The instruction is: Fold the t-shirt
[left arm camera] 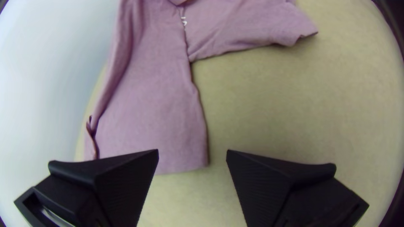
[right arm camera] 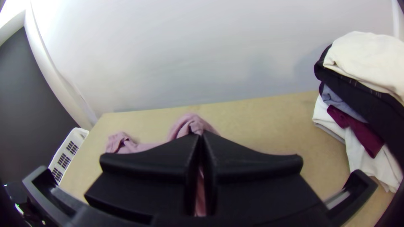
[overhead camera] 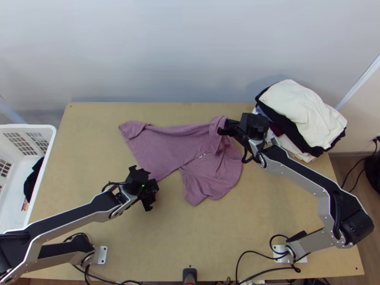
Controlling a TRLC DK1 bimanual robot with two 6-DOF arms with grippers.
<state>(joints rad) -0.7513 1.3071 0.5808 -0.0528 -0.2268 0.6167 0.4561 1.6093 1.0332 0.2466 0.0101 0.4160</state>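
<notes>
Top view: the shirt lay across the centre of the frame, its body angled toward the upper left and a crumpled flap spread toward the lower right. Right of centre, the right gripper was clamped shut on a bunched part of the shirt. In the left wrist view, the left gripper gaped wide and held nothing, its fingertips near a corner of the cloth. The likeliest trouble was that bunched hold: lifted so, the shirt might come up twisted, and its rolled upper edge would spoil the fold. Closing the left one too high above the table could miss the thin corner. The right arm passed close to the pile at upper right; a careless swing might topple it.
</notes>
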